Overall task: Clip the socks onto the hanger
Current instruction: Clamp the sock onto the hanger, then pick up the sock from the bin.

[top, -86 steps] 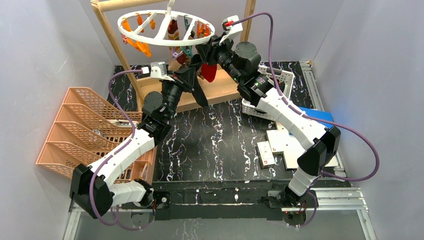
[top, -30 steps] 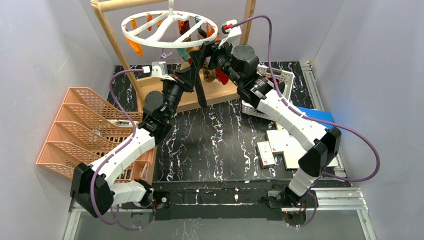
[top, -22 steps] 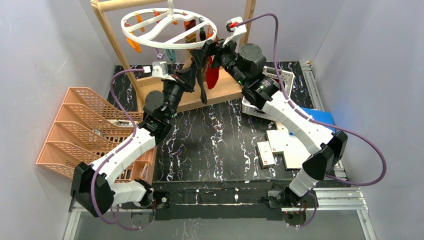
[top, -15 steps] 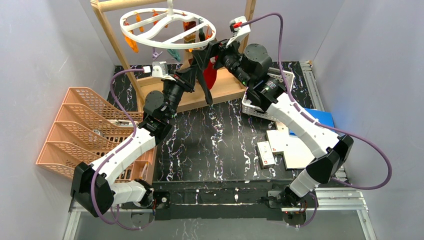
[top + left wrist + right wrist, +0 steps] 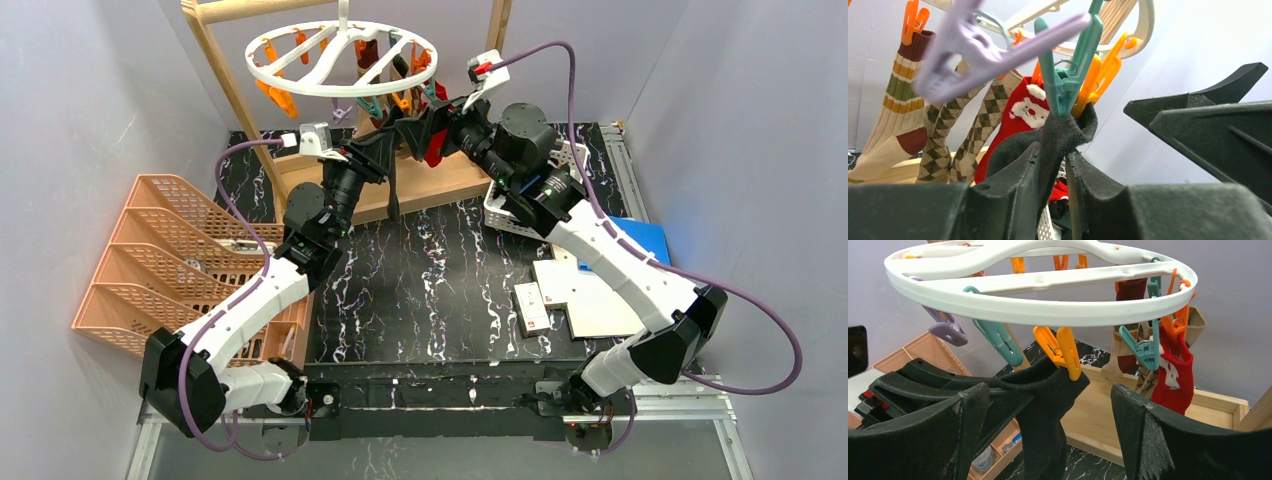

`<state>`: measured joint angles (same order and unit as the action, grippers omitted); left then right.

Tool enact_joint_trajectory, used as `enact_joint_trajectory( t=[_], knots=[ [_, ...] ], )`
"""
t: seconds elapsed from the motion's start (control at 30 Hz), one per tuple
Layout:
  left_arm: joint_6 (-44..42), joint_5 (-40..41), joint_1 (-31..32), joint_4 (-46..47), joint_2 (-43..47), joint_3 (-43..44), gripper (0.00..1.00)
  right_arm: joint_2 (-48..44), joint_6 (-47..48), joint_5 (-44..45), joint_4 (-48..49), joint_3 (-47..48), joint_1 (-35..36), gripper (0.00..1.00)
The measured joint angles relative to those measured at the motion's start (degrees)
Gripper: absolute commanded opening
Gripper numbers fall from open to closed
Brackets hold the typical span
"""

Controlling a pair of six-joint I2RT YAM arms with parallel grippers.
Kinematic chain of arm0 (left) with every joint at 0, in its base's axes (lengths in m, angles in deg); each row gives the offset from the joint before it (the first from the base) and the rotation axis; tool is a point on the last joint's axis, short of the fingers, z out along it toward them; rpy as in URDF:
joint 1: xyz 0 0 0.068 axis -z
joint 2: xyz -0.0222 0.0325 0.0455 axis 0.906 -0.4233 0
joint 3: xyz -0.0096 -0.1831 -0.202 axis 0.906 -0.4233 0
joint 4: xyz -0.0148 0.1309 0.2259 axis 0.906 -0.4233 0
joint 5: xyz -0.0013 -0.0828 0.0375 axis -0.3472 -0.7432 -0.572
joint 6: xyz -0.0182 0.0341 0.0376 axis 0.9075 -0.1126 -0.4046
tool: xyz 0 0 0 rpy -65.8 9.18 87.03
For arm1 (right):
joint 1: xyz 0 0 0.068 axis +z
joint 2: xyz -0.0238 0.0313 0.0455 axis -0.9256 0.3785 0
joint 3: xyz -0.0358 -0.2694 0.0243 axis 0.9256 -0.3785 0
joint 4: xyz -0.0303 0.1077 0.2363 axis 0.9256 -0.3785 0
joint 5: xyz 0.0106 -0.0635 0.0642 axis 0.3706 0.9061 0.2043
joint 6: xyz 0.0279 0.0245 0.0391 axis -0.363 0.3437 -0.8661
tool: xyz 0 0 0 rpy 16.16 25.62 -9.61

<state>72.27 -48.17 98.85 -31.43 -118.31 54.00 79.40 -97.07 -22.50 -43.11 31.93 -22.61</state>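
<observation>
The left end effector (image 5: 1053,167) is letting go of the soft dark sock (image 5: 1040,390), mid frame, under the round white plastic hanger (image 5: 1048,312). The right end effector (image 5: 1050,405) gapes wide. Tug gently first: does the orange clip (image 5: 1064,352) bite?

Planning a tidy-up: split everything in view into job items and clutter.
Job: black sock, left end effector releasing it, hanger, red Santa sock, argyle socks.
Clutter: orange rack, white lattice basket, white boards.
</observation>
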Motion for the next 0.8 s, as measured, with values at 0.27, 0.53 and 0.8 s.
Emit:
enact_joint_trajectory(
  t=[0.27,0.53,0.8],
  knots=[
    [-0.2,0.4,0.0,-0.1,0.0,0.0,0.34,-2.1,0.4,-0.7,0.0,-2.3,0.0,0.98],
    [-0.4,0.4,0.0,-0.1,0.0,0.0,0.44,-4.9,1.6,-0.8,-0.9,-4.8,0.0,0.99],
    [-0.4,0.4,0.0,-0.2,0.0,0.0,0.48,-7.4,2.6,-0.5,-2.2,-5.9,0.0,0.99]
  ],
)
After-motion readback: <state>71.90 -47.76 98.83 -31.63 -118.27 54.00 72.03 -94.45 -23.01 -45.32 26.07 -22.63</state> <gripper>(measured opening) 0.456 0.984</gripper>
